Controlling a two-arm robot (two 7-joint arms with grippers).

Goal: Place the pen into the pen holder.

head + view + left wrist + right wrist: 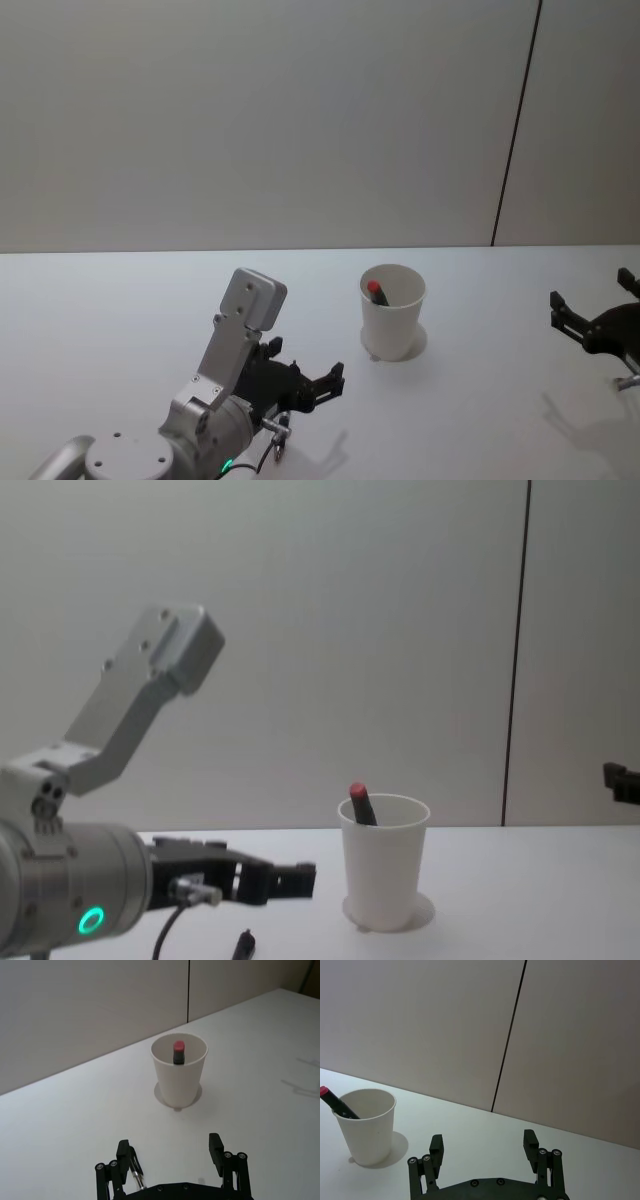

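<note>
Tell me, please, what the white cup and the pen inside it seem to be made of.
The pen holder looks like paper: matte white, thin wall, rolled rim. The pen looks like plastic, probably: smooth dark barrel with a red end; too small to be sure.

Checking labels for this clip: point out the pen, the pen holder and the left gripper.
pen (179, 1048), left wrist view, red cap.
pen holder (392, 325), head view, outer wall.
left gripper (169, 1143), left wrist view, midway between fingertips.
</note>
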